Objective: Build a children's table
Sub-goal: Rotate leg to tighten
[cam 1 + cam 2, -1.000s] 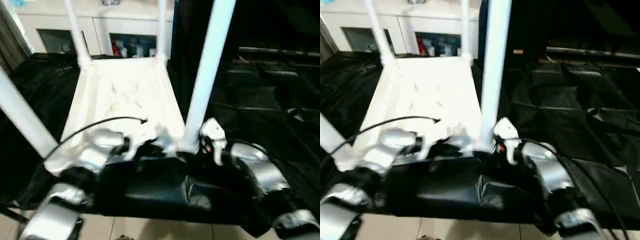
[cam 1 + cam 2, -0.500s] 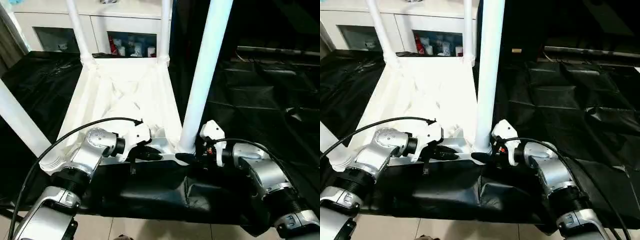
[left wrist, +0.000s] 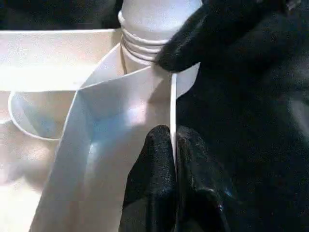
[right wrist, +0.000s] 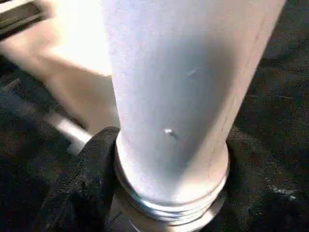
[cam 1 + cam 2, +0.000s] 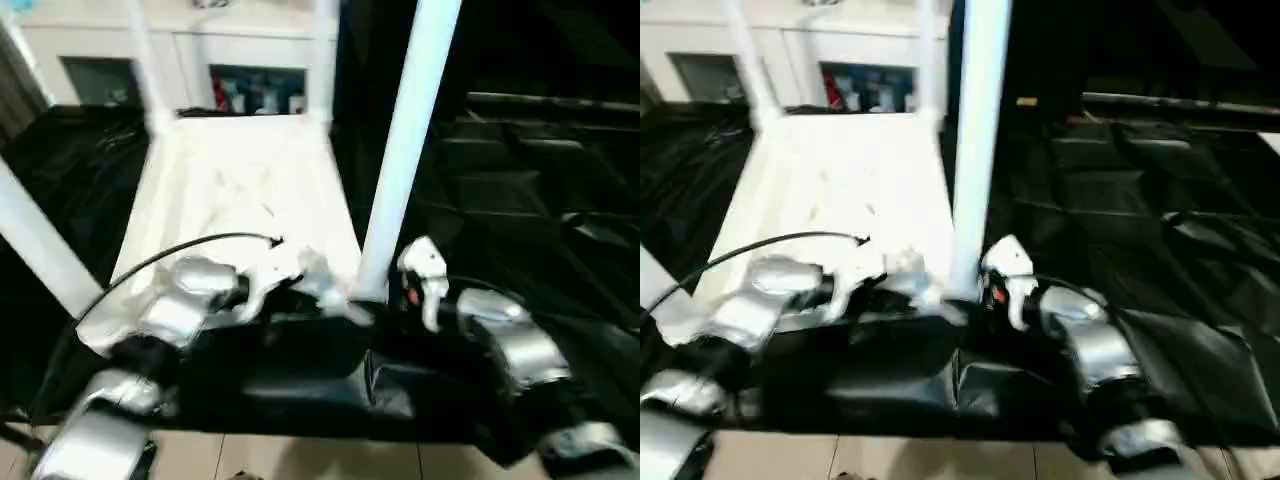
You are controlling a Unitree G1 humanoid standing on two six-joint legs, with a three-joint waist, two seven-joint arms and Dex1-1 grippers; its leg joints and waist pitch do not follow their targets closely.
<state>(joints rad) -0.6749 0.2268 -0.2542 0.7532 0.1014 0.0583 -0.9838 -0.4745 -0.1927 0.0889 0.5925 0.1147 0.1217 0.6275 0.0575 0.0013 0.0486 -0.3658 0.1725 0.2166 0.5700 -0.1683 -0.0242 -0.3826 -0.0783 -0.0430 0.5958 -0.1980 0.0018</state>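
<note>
Left gripper [image 3: 171,159] pinches the tabletop's [image 5: 240,190] thin rim, stiff light plastic. Right gripper [image 5: 385,300] hugs the near leg's [image 5: 405,150] slick base; how far its jaws stand apart, I cannot tell

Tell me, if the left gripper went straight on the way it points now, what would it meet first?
Probably the base of the near right leg. The left gripper is shut on the thin rim of the tabletop, and along that rim stands the leg's ribbed foot, where a finger of the right gripper already lies. Depth is unclear.
</note>
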